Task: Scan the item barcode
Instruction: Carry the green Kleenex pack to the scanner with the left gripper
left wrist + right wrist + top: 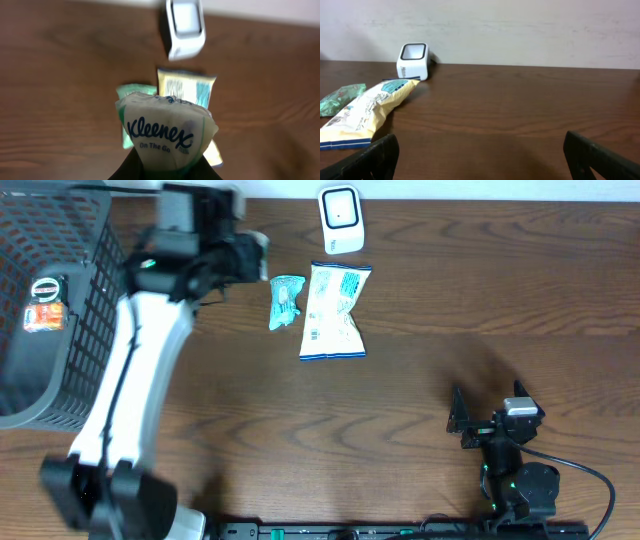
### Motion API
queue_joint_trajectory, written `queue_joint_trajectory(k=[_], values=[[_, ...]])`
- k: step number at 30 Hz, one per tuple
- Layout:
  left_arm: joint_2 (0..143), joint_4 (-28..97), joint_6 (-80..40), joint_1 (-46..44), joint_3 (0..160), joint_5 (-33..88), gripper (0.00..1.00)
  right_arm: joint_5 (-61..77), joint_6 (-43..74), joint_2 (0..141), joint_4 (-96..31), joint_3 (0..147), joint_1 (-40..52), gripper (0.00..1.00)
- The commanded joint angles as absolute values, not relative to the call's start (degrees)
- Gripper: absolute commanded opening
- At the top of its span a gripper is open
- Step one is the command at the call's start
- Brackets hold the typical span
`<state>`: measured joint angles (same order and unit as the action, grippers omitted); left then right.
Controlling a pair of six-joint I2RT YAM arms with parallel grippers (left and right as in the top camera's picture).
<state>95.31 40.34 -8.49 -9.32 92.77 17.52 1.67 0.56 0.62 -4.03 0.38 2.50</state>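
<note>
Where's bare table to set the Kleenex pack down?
Free: table right of snack bag and scanner, down to the right gripper. Crowded: scanner, green packet, snack bag by the held Kleenex pack; basket left.

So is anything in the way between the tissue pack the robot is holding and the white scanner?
Nothing visible blocks it. The left gripper holds the Kleenex pack, and only bare table lies between it and the scanner. The green packet and the snack bag lie beside that path.
</note>
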Motion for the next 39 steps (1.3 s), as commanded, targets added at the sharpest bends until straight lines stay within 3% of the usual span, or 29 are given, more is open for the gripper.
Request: queue_joint_trajectory(k=[1,12,19,31,35,37,39], values=[[101.2,40.9,-7.3,-12.6,93.1,15.8,0.08,1.6,0.1,0.3,-4.3,0.3,3.1,0.99],[112.1,56.1,-12.3,-14.9,93.0,4.9,0.08,1.6,0.1,0.3,-4.3,0.3,3.1,0.99],[115.9,56.7,-17.5,-14.9,92.8,-4.4,0.08,1.6,0.1,0.3,-4.3,0.3,3.1,0.99],[125.2,48.6,-19.7,-15.0,92.8,-2.5,0.17,1.6,0.1,0.3,-4.3,0.3,3.1,0.99],[125.4,47.0,-21.3,-15.2,92.8,5.3,0.17,1.6,0.1,0.3,-4.3,0.3,3.1,0.99],[125.4,46.1,-20.4,-15.4,92.8,8.4,0.23,1.6,0.1,0.3,-4.3,0.3,3.1,0.99],[125.3,46.0,-18.6,-15.5,93.0,8.3,0.41,1.6,0.1,0.3,-4.3,0.3,3.1,0.99]])
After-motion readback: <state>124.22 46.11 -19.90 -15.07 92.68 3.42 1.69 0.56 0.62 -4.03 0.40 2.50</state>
